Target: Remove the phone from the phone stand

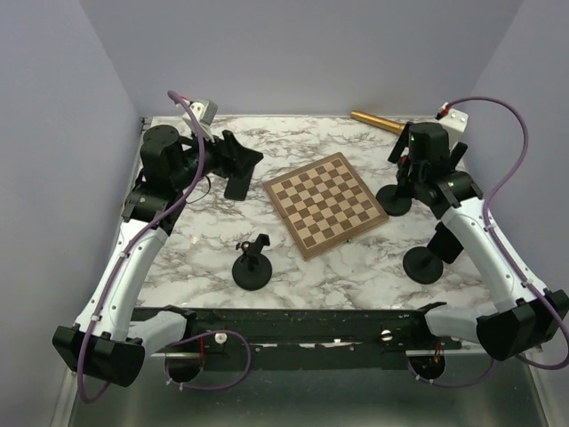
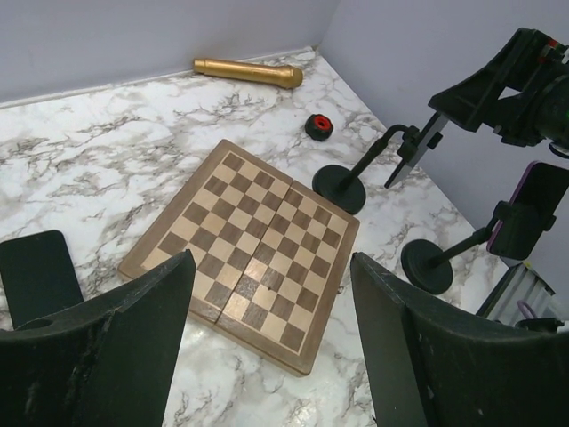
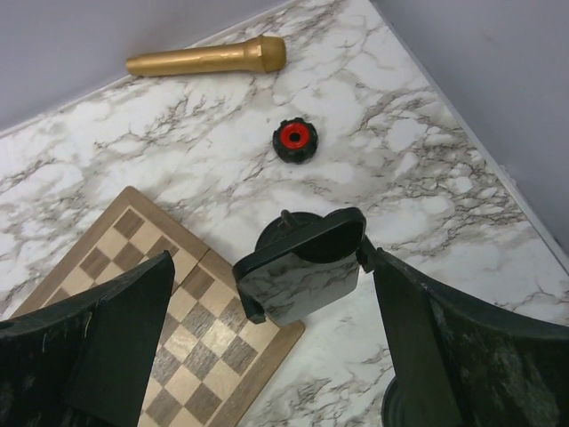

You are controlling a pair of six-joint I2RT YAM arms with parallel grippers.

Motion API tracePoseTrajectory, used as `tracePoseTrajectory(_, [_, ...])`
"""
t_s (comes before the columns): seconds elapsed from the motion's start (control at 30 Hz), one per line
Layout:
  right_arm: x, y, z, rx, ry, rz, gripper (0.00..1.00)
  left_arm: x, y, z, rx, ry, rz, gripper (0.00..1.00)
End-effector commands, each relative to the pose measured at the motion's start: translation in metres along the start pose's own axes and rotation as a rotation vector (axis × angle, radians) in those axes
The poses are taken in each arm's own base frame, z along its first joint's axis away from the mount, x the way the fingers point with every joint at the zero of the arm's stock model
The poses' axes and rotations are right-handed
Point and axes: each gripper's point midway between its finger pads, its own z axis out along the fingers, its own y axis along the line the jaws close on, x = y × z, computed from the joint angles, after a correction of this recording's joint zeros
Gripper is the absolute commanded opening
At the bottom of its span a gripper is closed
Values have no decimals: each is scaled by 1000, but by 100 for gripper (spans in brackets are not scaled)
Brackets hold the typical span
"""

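— So where's the phone [image 2: 526, 206]?
— Held in the phone stand [image 2: 425, 265] nearest the right arm's base; purple edge showing.
— And the grippers?
— Left gripper [image 2: 271, 267] hangs over the chessboard [image 2: 249, 222], fingers wide apart; right gripper [image 3: 271, 267] is even wider, its fingers either side of another stand's cradle [image 3: 302, 280].

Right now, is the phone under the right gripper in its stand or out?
In it. The right wrist view shows the phone seated on the phone stand, between the right gripper's open fingers.
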Motion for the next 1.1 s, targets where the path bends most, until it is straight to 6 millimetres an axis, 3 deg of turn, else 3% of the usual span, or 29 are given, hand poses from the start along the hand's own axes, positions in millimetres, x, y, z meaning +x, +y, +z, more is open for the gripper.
tracePoseTrajectory(0.0, [-5,-4,-11,-27,-4,-5,100,-6,-14,0,67,-21,14,78])
tracePoseTrajectory(0.17, [-20,-16,-26,-22,-47,-10,100,-6,-23,-2,96,-18,20,78])
tracePoseTrajectory(0.23, [-27,-12,-29,-39,-40,-9,100,-5,-27,-2,101,-20,32,78])
tracePoseTrajectory(0.37, [-25,-14,-32,-28,-3,-13,100,1,-27,1,99,0,35,78])
tracePoseTrajectory(0.6, [-13,-52,-47,177,68,90,100,5,-31,3,103,13,42,78])
tracePoseTrajectory(0.73, [7,-70,-66,227,138,156,100,9,-32,8,105,36,29,78])
tracePoseTrajectory(0.87, [6,-120,-89,450,119,138,100,13,-34,10,118,55,9,78])
tracePoseTrajectory(1.07, [14,-163,-99,565,83,92,100,11,-37,8,127,45,0,78])
